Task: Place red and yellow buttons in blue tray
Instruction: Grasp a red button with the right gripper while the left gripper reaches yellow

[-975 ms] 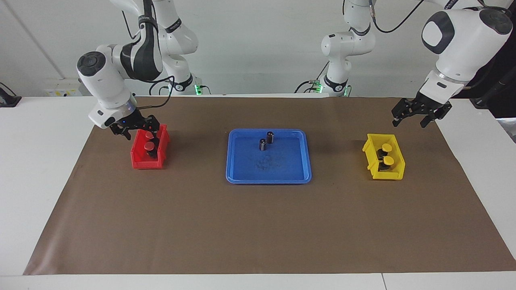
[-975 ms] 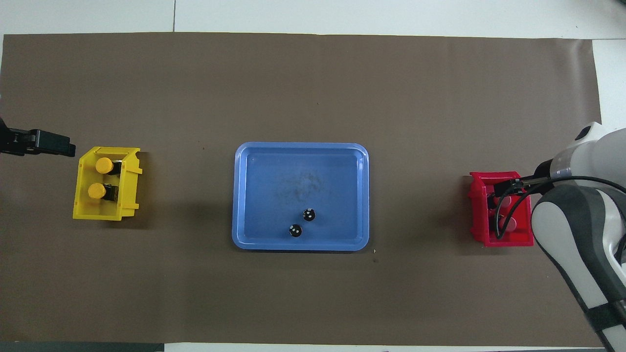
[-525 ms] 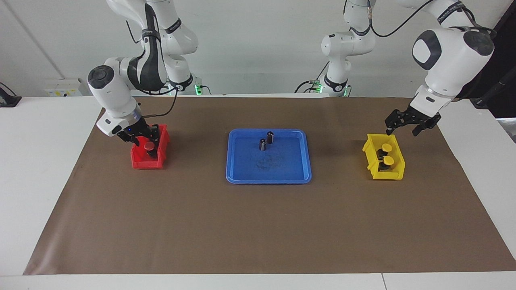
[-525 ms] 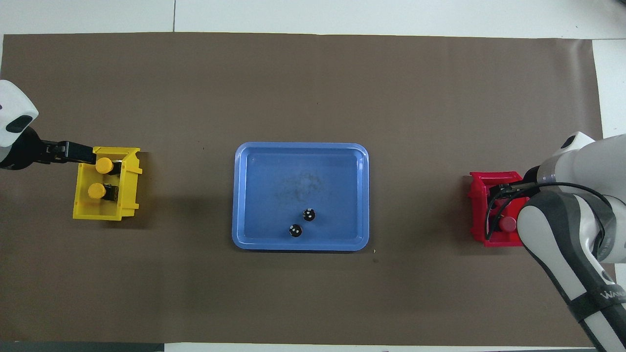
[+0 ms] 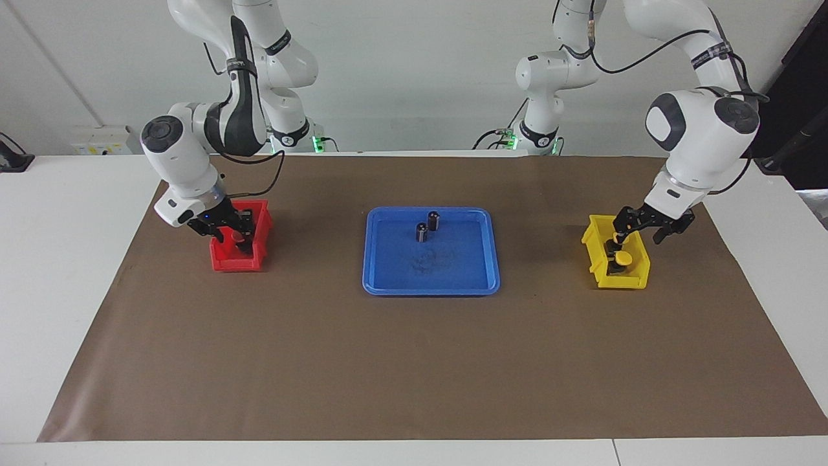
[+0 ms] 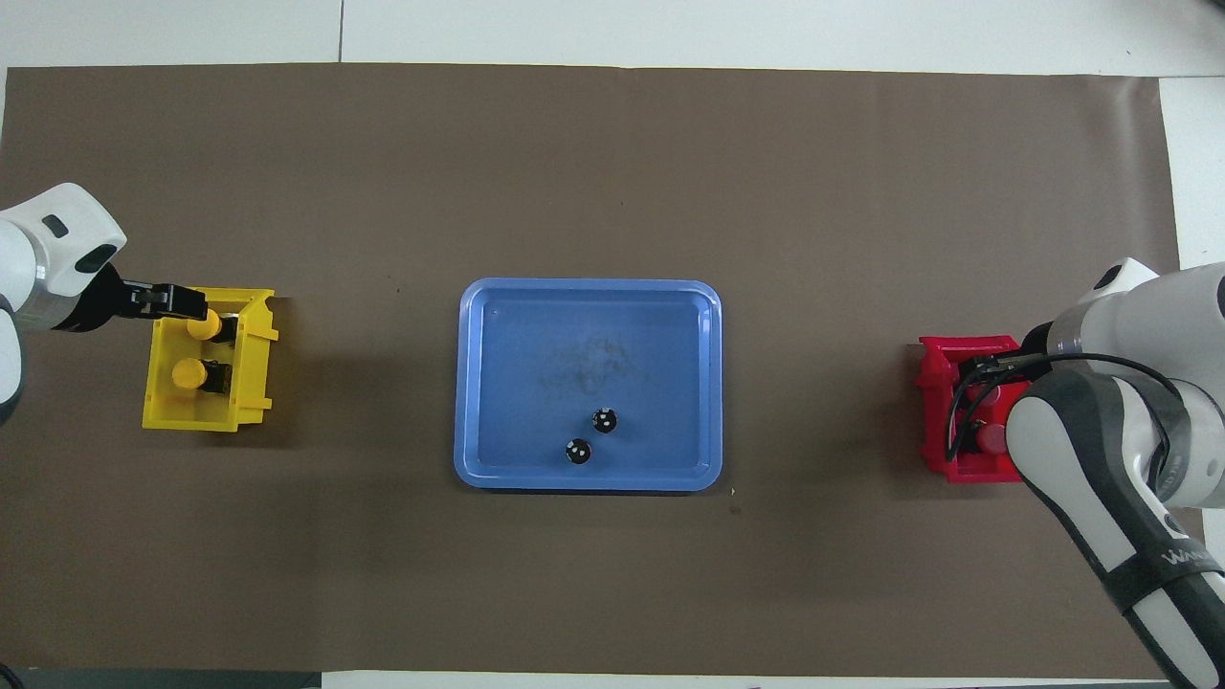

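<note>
Your right gripper (image 5: 234, 234) is down inside the red bin (image 5: 223, 262), mid-left in the facing view at the right arm's end of the table, and its jaws are partly open and closing; you cannot tell whether they hold anything. From overhead the arm covers much of that bin; one red button (image 6: 991, 438) shows near the bin's lower edge. Your left gripper (image 5: 618, 239) is at the yellow bin (image 5: 637, 279), mid-right in the facing view. It is by the yellow button (image 6: 201, 325) in the upper half of the bin as seen from overhead. Whether its jaws touch that cap you cannot tell. The other yellow button (image 6: 187, 373) lies just beside it, uncovered. The blue tray (image 5: 430, 286) is at frame centre, well apart from both bins. Two dark cylinders (image 5: 427, 226) stand near its rim on the robots' side, and most of its floor is bare. Open brown mat (image 5: 414, 362) lies between each bin and the tray.
</note>
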You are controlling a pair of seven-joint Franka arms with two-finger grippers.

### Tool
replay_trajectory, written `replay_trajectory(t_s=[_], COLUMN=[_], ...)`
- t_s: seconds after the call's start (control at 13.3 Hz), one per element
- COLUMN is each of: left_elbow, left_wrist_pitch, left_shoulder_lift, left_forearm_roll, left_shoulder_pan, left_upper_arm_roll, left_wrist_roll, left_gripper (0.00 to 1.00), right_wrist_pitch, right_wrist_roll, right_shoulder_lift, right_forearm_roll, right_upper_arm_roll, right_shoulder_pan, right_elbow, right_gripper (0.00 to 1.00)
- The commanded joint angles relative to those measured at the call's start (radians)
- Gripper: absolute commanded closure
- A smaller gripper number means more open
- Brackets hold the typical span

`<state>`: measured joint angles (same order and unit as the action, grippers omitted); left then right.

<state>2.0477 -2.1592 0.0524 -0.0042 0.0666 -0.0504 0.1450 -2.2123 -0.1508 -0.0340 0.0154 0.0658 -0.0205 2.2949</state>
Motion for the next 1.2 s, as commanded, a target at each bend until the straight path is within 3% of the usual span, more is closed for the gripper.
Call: replay_trajectory(t_s=[0.0, 0.22, 0.45, 0.53, 0.75, 0.9, 1.12], left_elbow=[0.029, 0.063, 0.081, 0.089, 0.104, 0.115, 0.117], left_wrist_pitch=[-0.069, -0.131, -0.130, -0.125, -0.123, -0.122, -0.126], left_shoulder_lift=[0.023, 0.035, 0.031, 0.027, 0.021, 0.018, 0.017], left_forearm_roll=[0.016, 0.016, 0.016, 0.015, 0.015, 0.015, 0.015], left_shoulder_pan=[0.012, 0.012, 0.012, 0.012, 0.012, 0.012, 0.012], left_upper_arm_roll=[-0.002, -0.002, -0.003, -0.002, -0.002, -0.002, -0.002], left_wrist_roll=[0.004, 0.002, -0.005, -0.005, -0.005, -0.005, -0.018], left_gripper=[0.30, 0.31, 0.31, 0.31, 0.31, 0.33, 0.40], right_wrist_pitch=[-0.050, -0.060, -0.044, -0.018, 0.260, 0.435, 0.496], right_wrist_roll=[0.008, -0.001, -0.001, -0.001, -0.001, 0.031, 0.247], right_shoulder_lift=[-0.018, -0.021, -0.020, -0.014, 0.055, 0.120, 0.183], right_forearm_roll=[-0.008, -0.008, -0.008, -0.006, -0.003, -0.006, -0.014], right_upper_arm_roll=[-0.004, -0.004, -0.004, -0.004, -0.006, -0.006, -0.006], right_shoulder_pan=[-0.003, -0.006, -0.003, 0.000, 0.008, 0.077, 0.248], right_elbow=[0.055, 0.064, 0.055, 0.031, -0.231, -0.436, -0.606], right_gripper=[0.42, 0.49, 0.74, 0.77, 0.76, 0.76, 0.76])
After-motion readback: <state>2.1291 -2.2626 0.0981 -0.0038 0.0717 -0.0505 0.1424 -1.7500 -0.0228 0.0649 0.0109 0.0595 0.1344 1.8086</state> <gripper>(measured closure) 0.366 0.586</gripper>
